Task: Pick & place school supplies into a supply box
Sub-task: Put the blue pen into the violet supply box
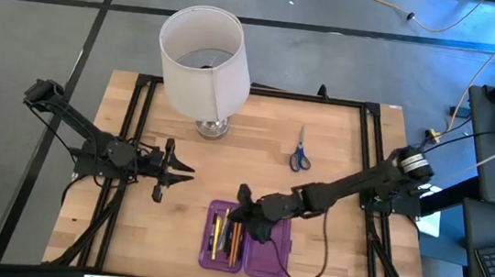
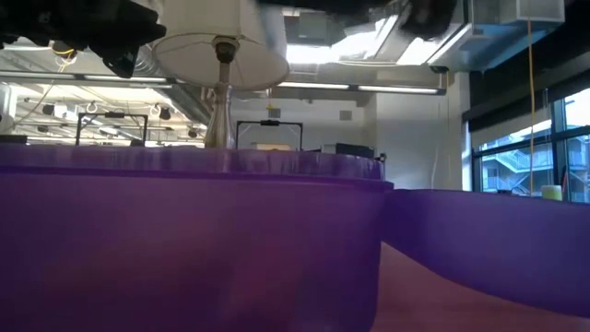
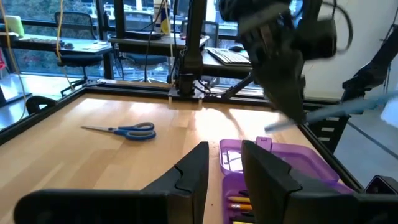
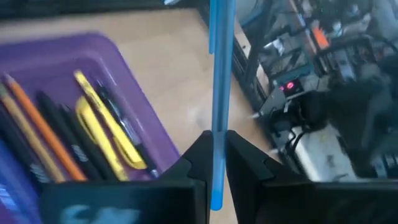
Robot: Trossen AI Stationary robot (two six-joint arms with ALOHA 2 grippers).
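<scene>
Overhead, wooden table (image 1: 339,148) bears lamp (image 1: 202,60); right tool (image 4: 214,152) pinches blue pen (image 4: 219,74).

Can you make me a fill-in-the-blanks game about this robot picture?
1. The right gripper is pinching a thin ___ pen.
2. The supply box is the colour ___.
3. The scissors lie on the ___, outside the box.
4. The left gripper holds ___.

Missing words: blue; purple; table; nothing
</scene>
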